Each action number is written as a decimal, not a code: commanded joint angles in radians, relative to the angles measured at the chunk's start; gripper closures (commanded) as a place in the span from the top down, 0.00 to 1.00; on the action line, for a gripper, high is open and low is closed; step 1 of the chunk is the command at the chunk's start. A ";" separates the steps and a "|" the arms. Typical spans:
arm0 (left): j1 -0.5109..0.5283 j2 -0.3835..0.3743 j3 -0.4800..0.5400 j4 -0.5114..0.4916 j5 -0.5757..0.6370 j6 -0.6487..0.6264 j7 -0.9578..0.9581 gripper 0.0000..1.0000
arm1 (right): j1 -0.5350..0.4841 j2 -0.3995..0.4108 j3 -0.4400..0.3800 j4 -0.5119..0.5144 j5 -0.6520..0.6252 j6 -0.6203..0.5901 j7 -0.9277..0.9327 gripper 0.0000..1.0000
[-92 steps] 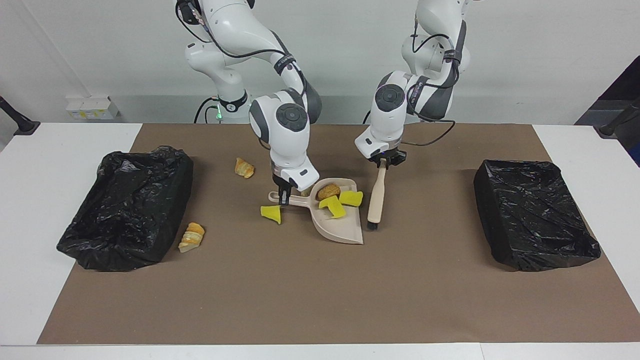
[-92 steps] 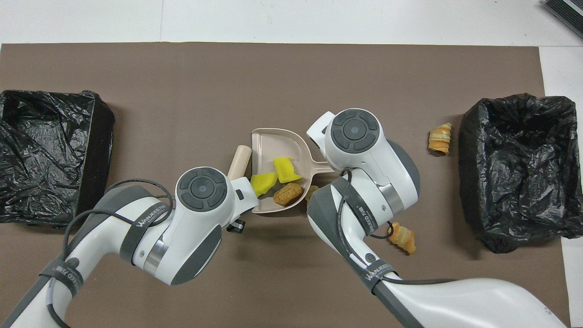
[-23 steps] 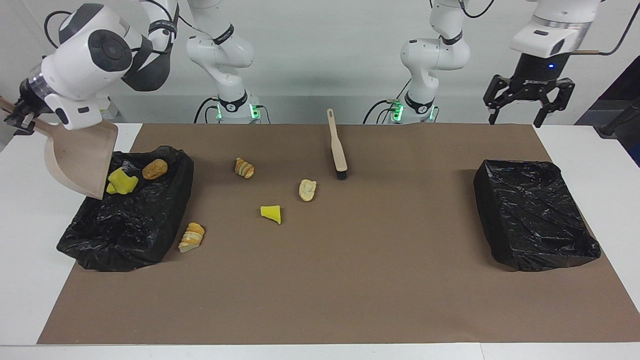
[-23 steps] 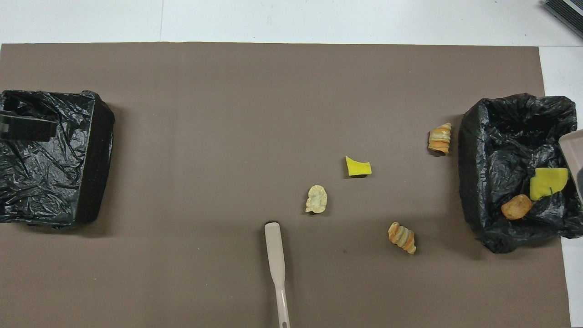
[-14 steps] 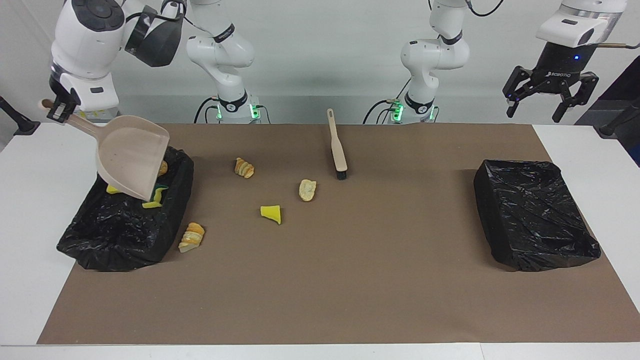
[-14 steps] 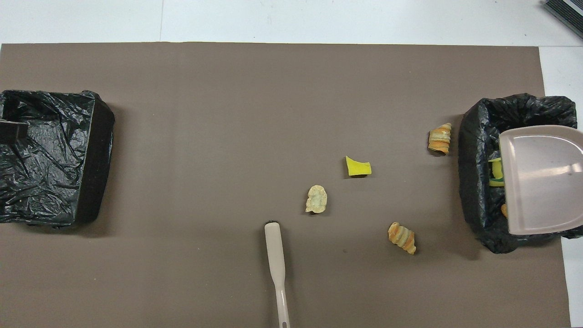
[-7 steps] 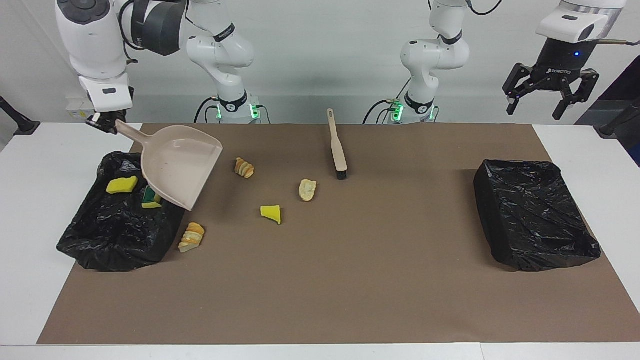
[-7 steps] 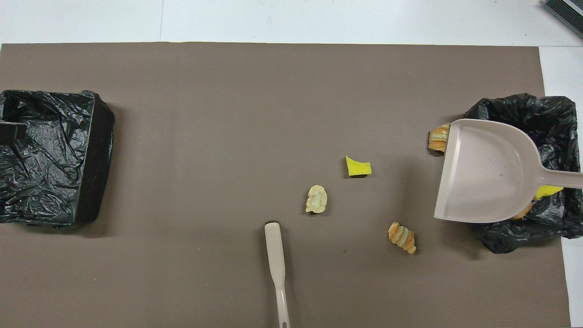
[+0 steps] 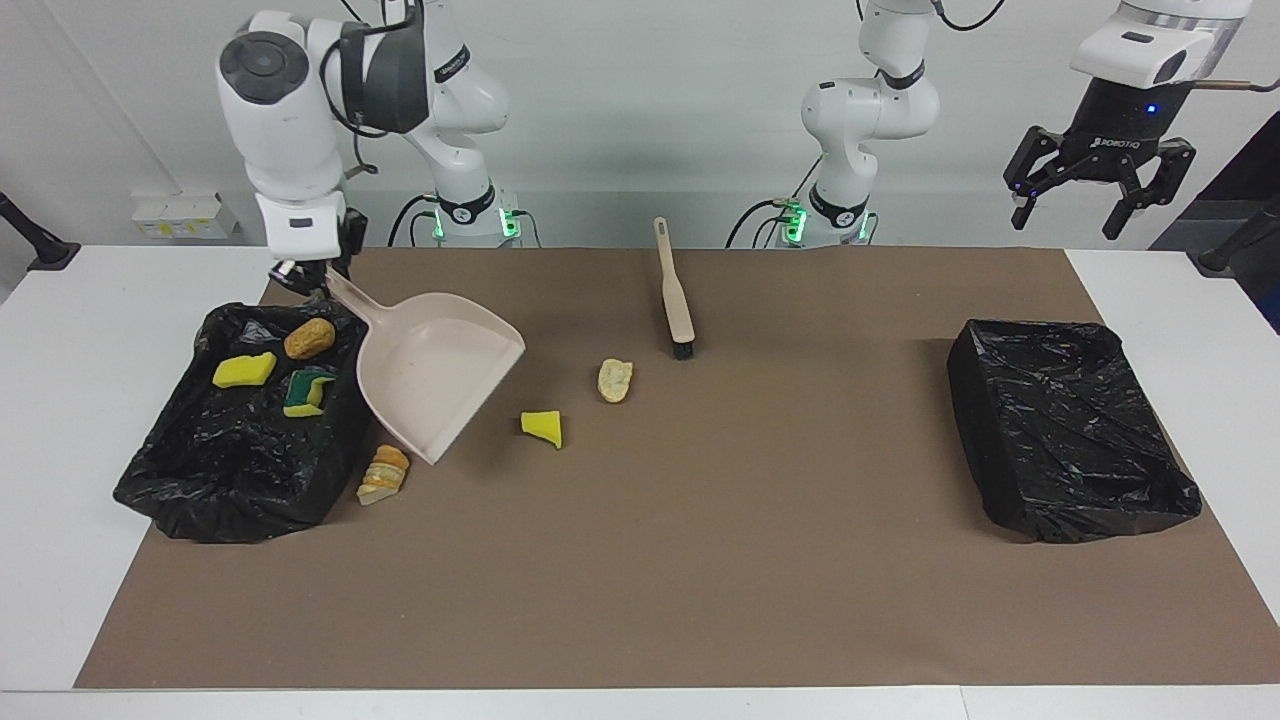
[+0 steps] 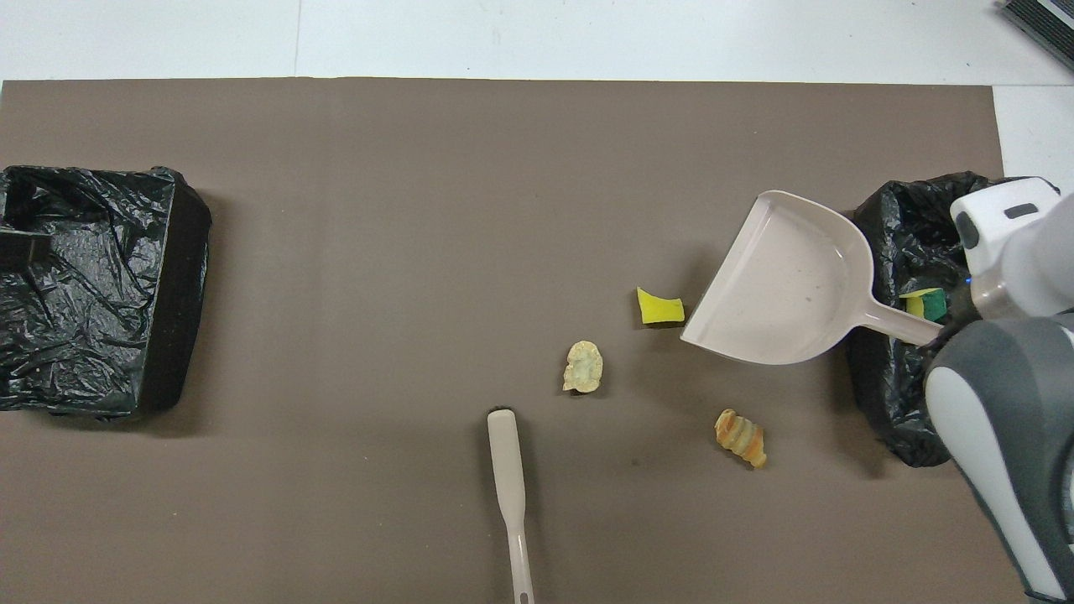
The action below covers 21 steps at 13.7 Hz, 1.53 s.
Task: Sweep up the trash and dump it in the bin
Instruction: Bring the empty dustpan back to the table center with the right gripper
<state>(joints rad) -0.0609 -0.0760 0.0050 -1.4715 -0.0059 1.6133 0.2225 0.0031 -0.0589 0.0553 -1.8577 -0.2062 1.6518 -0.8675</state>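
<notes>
Dustpan of beige plastic [image 9: 430, 375], empty, gripped by our right gripper [image 9: 300, 275], swung off the black-lined bin [image 9: 180, 480] since half a second ago, three trash bits [image 9: 244, 369] in bin, our left gripper [image 9: 1097, 195] waiting spread over the table's end.

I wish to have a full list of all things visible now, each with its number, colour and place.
bin at the right arm's end: 1, black-lined, on the mat
bin at the left arm's end: 1, black-lined, on the mat
trash in the bin at the right arm's end: 3, yellow sponge, green-backed sponge, brown bread
trash on the mat: 4, yellow sponge chunk, pale bread piece, two striped croissant pieces
dustpan: 1, beige, held tilted over the mat beside that bin
brush: 1, beige, lying on the mat
mat: 1, brown, on the white table
right gripper: shut on the dustpan's handle
left gripper: open, raised, waiting
</notes>
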 commanded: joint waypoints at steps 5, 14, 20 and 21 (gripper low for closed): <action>0.015 0.016 0.001 0.026 -0.014 -0.050 -0.003 1.00 | 0.122 0.086 -0.003 -0.009 0.100 0.126 0.427 0.00; -0.005 0.025 -0.016 0.053 -0.016 -0.049 -0.178 1.00 | 0.442 0.302 -0.003 0.138 0.198 0.319 1.252 0.00; 0.001 0.024 -0.013 0.053 -0.014 -0.055 -0.181 1.00 | 0.563 0.536 -0.005 0.305 0.185 0.396 1.542 0.00; -0.002 0.024 -0.013 0.053 -0.014 -0.050 -0.180 1.00 | 0.563 0.548 -0.003 0.305 0.188 0.429 1.546 0.00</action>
<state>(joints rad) -0.0609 -0.0512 -0.0107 -1.4344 -0.0132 1.5873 0.0540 0.5615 0.4386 0.0561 -1.6030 -0.0308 2.0439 0.6498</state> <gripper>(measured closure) 0.000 0.670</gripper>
